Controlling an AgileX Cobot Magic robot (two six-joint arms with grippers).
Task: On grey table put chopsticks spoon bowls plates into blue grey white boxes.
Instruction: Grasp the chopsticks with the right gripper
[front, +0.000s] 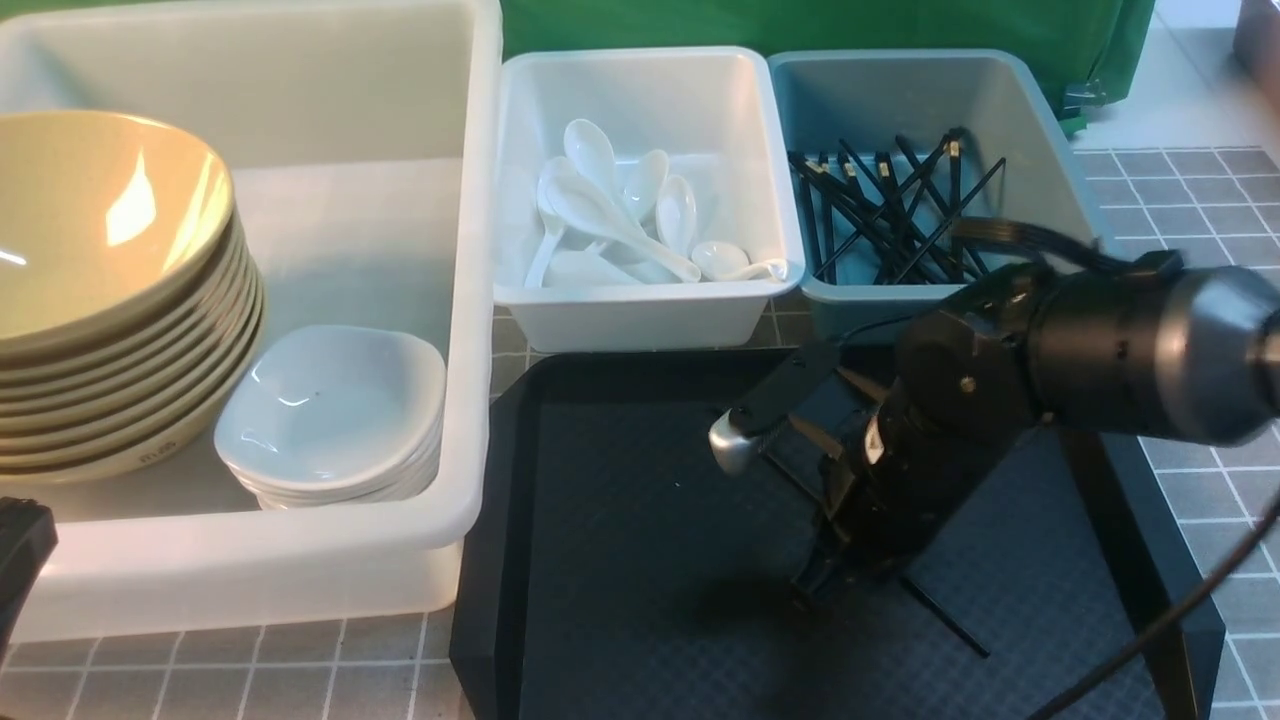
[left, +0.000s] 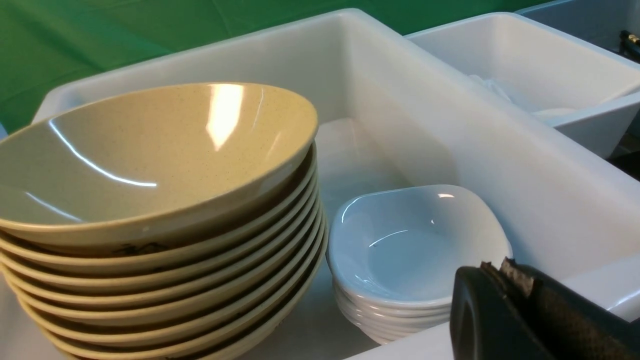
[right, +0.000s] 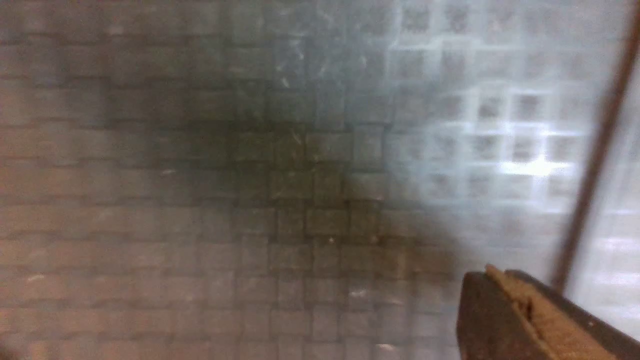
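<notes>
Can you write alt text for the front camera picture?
The right arm's shut pincer points down at a black tray, beside one loose chopstick. Left of the tray, a large white box has stacked beige bowls and white plates; behind the tray, a small white box has spoons and a blue-grey box chopsticks.

One front camera looking over the scene, two wrist cameras pressed in close

The front view looks forward and down from between the arms, fairly near: large white box (front: 470, 300) at left of frame, black tray (front: 620, 560) at lower centre, grey surface (front: 1190, 190) at upper right. The left wrist view sits low at that box's rim, facing the stacked bowls (left: 150, 165) and plates (left: 415, 240), which the front view also shows at its left. The right wrist view hangs very near the tray, facing down, blurred
</notes>
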